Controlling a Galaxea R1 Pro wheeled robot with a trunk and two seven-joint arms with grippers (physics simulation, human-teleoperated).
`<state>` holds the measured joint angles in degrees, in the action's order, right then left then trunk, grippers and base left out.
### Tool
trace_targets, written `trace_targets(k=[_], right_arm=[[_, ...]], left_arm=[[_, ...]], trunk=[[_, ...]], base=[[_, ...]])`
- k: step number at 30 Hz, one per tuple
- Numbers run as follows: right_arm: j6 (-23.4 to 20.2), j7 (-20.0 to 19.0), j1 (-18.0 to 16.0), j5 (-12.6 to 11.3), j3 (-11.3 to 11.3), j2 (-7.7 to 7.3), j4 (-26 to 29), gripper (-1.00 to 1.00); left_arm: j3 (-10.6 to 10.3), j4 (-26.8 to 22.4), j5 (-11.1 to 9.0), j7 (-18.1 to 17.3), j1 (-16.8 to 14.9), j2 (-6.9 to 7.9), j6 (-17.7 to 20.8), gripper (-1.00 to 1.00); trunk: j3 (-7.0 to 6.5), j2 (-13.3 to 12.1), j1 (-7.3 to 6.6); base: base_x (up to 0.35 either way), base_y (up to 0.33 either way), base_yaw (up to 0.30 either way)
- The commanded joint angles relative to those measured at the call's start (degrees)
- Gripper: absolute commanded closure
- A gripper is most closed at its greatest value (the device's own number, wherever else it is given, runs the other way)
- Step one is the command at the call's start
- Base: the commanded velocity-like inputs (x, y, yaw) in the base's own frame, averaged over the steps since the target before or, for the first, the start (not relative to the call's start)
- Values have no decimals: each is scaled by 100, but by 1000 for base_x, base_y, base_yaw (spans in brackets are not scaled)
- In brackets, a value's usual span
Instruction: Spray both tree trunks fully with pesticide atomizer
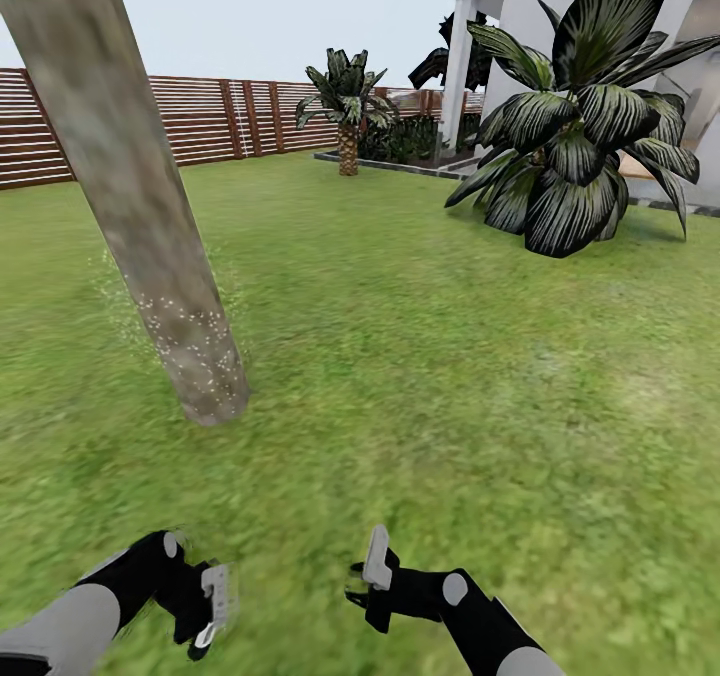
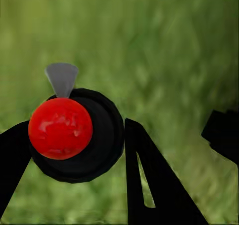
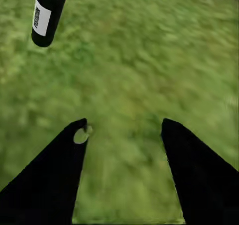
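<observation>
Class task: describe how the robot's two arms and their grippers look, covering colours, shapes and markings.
Both arms have pale grey rounded shells, black wrists and round grey joint caps. The left gripper and right gripper carry light grey flat fingers in the head view; seen from the wrist cameras, the fingers are black tapered wedges.

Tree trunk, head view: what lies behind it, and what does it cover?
Behind the leaning tree trunk runs the brown slatted fence, bordering the grass lawn. The trunk covers a stretch of fence and the grass behind its base; what stands there cannot be seen. White specks dot its lower part.

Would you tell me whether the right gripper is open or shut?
Open: the right gripper has its fingers spread apart, with bare grass between them.
</observation>
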<state>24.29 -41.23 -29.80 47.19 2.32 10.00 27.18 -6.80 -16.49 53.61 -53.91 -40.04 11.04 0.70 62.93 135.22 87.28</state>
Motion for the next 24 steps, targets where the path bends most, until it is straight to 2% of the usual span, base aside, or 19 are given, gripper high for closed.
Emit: trace_targets(k=[1, 3, 5, 6, 7, 8, 9, 10, 11, 12, 14, 15, 16, 18, 19, 21, 22, 24], right_arm=[[3, 2, 0, -4, 10, 0, -3, -100], [3, 17, -2, -7, 29, 0, 2, -100], [-5, 48, -1, -8, 46, -19, 5, -100], [-9, 202, 0, -8, 50, -113, 1, -100], [-11, 504, 2, -8, 47, -193, -20, -100], [-10, 949, 8, -11, 44, -287, -90, -100], [-6, 1606, 17, -16, 42, -386, -361, -100], [-3, 2110, 22, -23, 45, -423, -647, -100], [1, 2781, 24, -33, 93, -465, -1019, -100], [7, 3502, 27, -40, 211, -497, -1377, -100], [17, 5184, 33, -115, 601, -513, -1944, -100], [53, 5914, 38, -267, 827, -521, -2114, -100], [148, 6381, 67, -498, 1021, -527, -2207, -100], [483, 6756, 141, -1035, 1209, -547, -2282, -100], [740, 6869, 339, -1393, 1263, -577, -2302, -100], [865, 6884, 423, -1450, 1273, -602, -2309, -100], [883, 6869, 570, -1462, 1271, -809, -2322, -100], [889, 6873, 585, -1484, 1273, -814, -2318, -100]], left_arm=[[42, 8, -50, 16, 9, 125, 8, 100], [175, 12, -105, 101, 16, 285, 16, 100], [512, 18, -236, 416, 19, 327, 17, 100], [892, 26, -437, 873, 21, 316, 8, 100], [1147, 77, -639, 1247, 27, 298, -14, 100], [1356, 217, -892, 1622, 38, 262, -31, 100], [1546, 489, -1341, 2166, 50, 205, -67, 100], [1612, 682, -1712, 2582, 67, 182, -178, 100], [1646, 853, -2140, 3033, 150, 172, -460, 100], [1663, 949, -2539, 3444, 298, 167, -782, 100], [1683, 1023, -3293, 4165, 711, 165, -1372, 100], [1687, 1037, -3598, 4397, 926, 167, -1627, 100], [1689, 1044, -3837, 4538, 1120, 169, -1861, 100], [1702, 1055, -4284, 4700, 1492, 170, -2298, 100], [1707, 1104, -4834, 4828, 1774, 151, -2595, 100], [1703, 1296, -4953, 4844, 1823, 136, -2649, 100], [1691, 1355, -4948, 4821, 1833, 111, -2660, 100], [1691, 1358, -4960, 4795, 1833, 109, -2666, 100]], trunk=[[0, 0, 0], [0, 0, 0], [0, 0, 0], [0, 0, 0], [0, 0, 0], [0, 0, 0], [0, 0, 0], [0, 0, 0], [0, 0, 0], [0, 0, 0], [0, 0, 0], [0, 0, 0], [0, 0, 0], [0, 0, 0], [0, 0, 0], [0, 0, 0], [0, 0, 0], [0, 0, 0]], base=[[0, 0, 0], [0, 0, 0], [0, 0, 0], [0, 0, 0], [0, 0, 0], [0, 0, 0], [0, 0, 0], [0, 0, 0], [0, 0, 0], [0, 0, 0], [0, 0, 0], [0, 0, 0], [0, 0, 0], [0, 0, 0], [0, 0, -26], [0, 0, -9], [0, 0, 0], [0, 0, 0]])
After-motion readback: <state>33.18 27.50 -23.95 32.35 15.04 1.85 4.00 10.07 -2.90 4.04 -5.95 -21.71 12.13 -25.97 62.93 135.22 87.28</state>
